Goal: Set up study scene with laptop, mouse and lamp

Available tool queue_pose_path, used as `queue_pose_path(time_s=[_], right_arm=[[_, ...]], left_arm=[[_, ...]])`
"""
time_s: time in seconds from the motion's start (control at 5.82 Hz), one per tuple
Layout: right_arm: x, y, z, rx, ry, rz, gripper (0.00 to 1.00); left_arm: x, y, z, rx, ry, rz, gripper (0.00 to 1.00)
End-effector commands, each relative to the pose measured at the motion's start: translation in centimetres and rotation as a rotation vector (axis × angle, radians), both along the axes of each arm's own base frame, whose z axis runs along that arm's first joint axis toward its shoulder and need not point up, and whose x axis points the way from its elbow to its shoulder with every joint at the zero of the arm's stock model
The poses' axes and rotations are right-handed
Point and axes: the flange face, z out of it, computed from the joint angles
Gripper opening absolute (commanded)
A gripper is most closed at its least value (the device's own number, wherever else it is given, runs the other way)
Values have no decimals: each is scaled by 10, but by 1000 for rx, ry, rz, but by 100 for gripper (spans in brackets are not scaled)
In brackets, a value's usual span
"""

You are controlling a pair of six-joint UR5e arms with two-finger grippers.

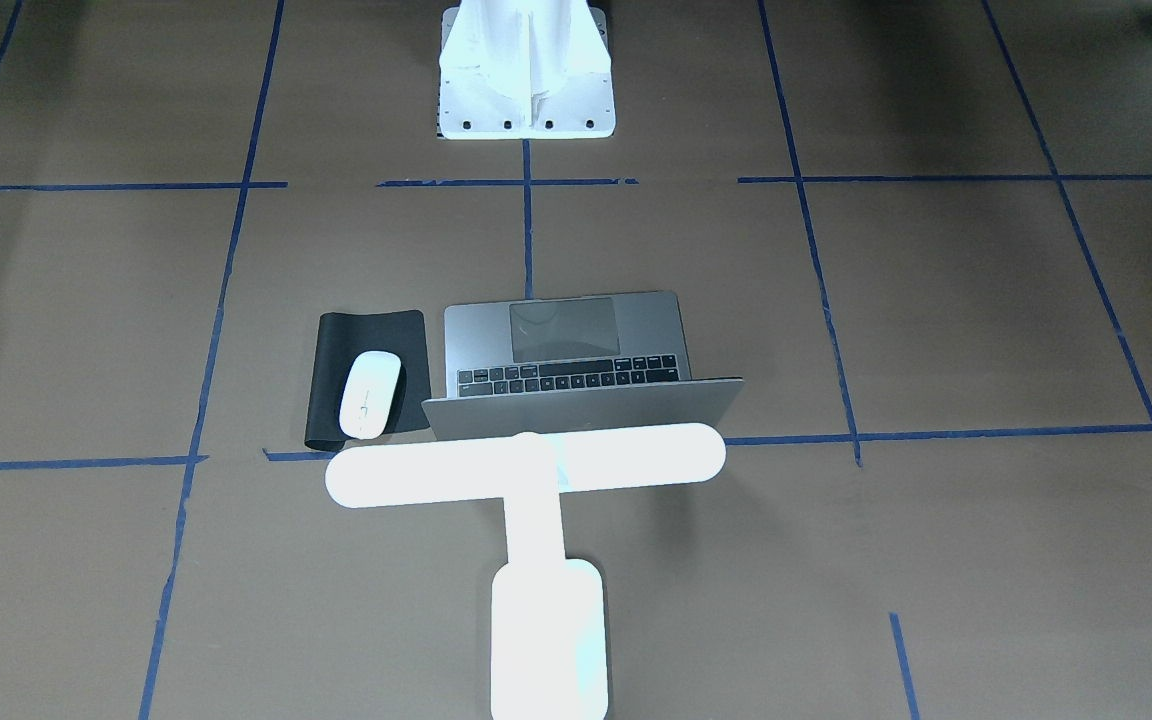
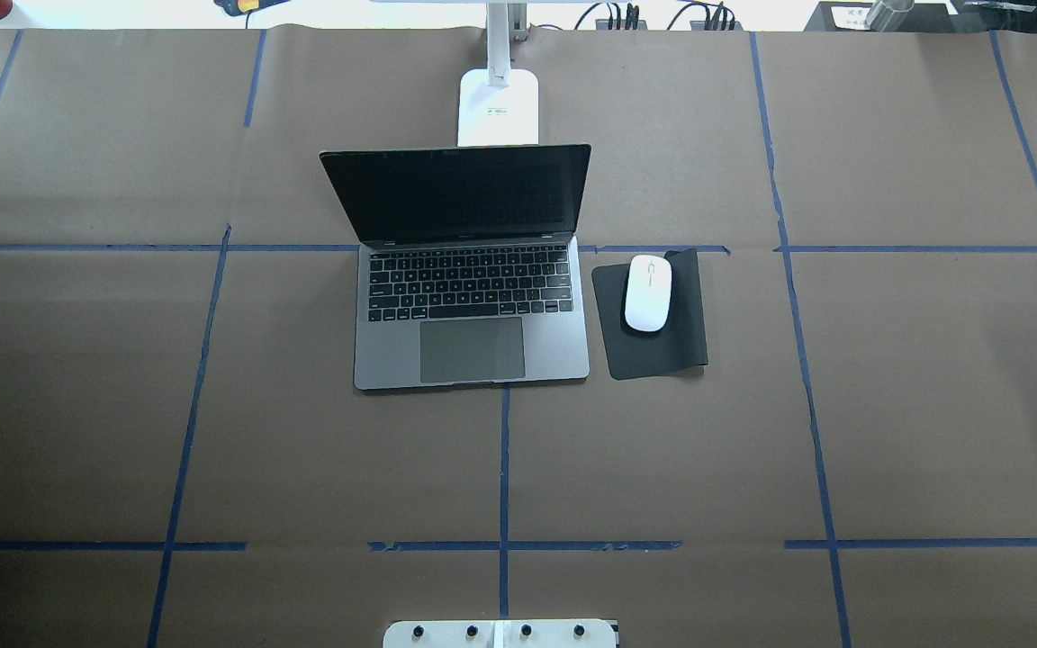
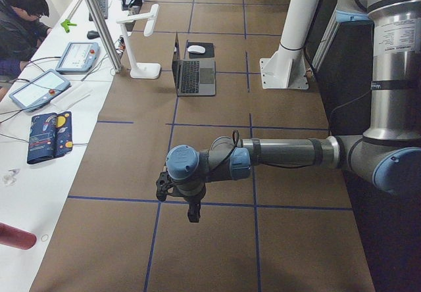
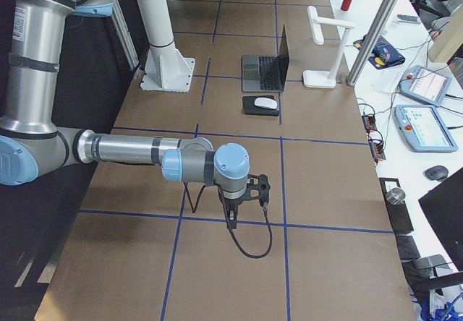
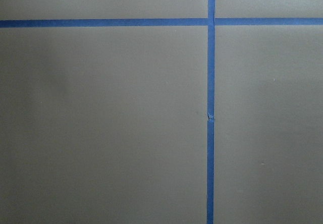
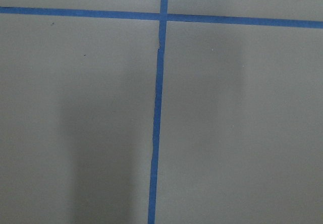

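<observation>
Grey laptop (image 2: 472, 297) sits open mid-table, screen toward the robot. The white mouse (image 2: 647, 292) lies on a black mat (image 2: 662, 351) just beside it on the robot's right, and the white lamp (image 1: 436, 478) stands behind the lid. Left gripper (image 3: 193, 214) and right gripper (image 4: 231, 223) hang over the table (image 2: 122, 405), well apart from these things. I cannot tell whether either is open or closed.

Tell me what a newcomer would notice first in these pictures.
The white lamp catches the eye first, standing behind the open laptop on the far side of the table. The laptop's screen is dark, and the white mouse lies on a black mat at the robot's right of it.
</observation>
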Motion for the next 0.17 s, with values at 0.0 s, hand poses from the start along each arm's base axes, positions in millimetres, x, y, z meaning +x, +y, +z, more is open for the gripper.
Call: queue_pose_path(time_s=[0.0], right_arm=[[0,-1,-3,7,0,1,100]], left_arm=[[0,0,-1,2,0,0,100]])
